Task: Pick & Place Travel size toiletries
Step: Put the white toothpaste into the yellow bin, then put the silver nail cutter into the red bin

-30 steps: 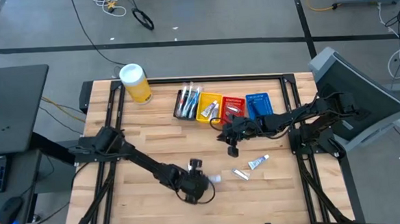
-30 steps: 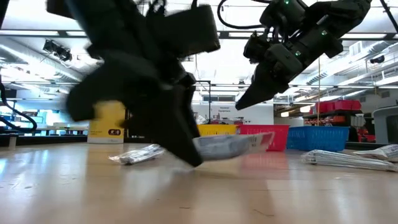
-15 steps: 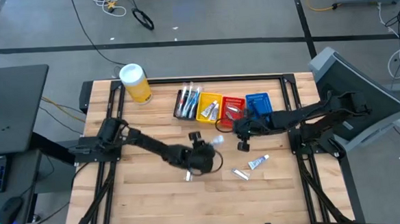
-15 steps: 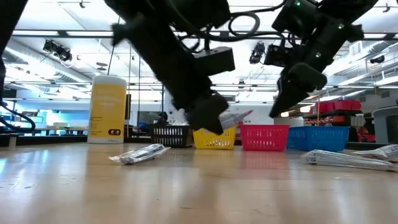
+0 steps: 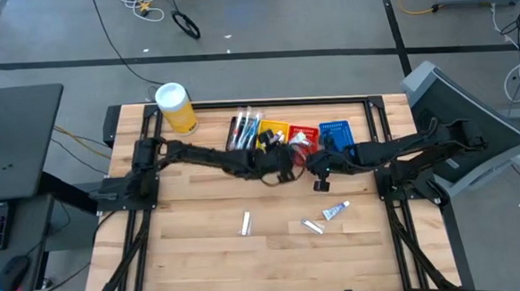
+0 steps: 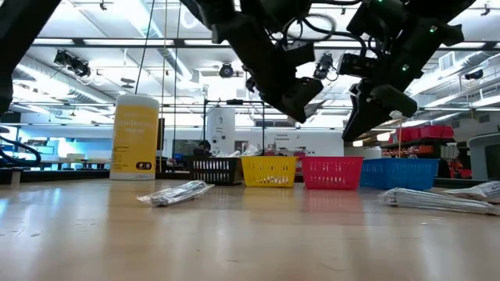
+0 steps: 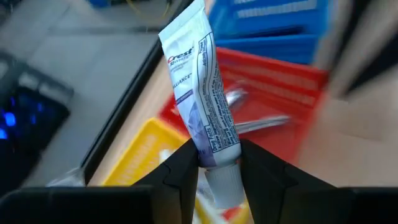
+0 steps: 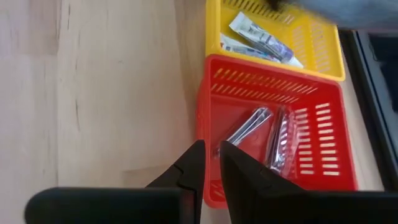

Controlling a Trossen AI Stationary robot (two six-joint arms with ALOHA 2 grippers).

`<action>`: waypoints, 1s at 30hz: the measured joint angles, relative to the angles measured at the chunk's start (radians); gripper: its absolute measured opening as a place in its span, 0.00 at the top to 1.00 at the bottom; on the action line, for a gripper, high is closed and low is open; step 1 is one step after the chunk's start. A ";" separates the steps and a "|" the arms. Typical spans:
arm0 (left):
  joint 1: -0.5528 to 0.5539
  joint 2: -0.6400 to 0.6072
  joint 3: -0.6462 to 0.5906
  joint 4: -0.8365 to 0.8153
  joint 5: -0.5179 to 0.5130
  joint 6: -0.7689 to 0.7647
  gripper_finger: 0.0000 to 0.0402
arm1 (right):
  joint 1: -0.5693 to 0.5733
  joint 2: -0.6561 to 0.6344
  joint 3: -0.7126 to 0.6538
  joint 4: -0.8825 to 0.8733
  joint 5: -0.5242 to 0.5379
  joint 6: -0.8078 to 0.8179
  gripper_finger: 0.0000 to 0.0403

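Left claw (image 7: 217, 168) has swung from the near tabletop (image 5: 202, 229) to the far baskets, clamped on a white Crest toothpaste tube (image 7: 200, 93) near the yellow plastic basket (image 5: 266, 130). Release looks next. Right claw (image 8: 211, 163), nearly shut and empty, hovers by the red plastic basket (image 8: 217, 87).

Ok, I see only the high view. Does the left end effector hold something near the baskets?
Observer: Yes. In the left wrist view the left end effector is closed on a white tube, near its cap.
Operator: And the right end effector?
Observer: The right end effector is almost closed and empty, by the edge of the red basket.
Operator: What lies in that basket?
Observer: Two slim wrapped items, side by side.
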 joint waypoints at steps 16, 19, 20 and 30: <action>0.234 0.008 -0.001 -0.203 0.387 -0.213 0.70 | -0.047 0.001 0.000 0.009 -0.011 0.115 0.86; 0.239 0.008 -0.002 -0.211 0.407 -0.175 0.68 | -0.047 0.001 0.000 0.010 -0.012 0.147 0.86; 0.239 0.008 -0.007 -0.211 0.410 -0.172 0.67 | -0.047 0.002 0.000 0.010 -0.012 0.162 0.86; 0.238 0.008 -0.018 -0.217 0.412 -0.132 0.56 | -0.047 0.002 0.000 0.010 -0.012 0.189 0.86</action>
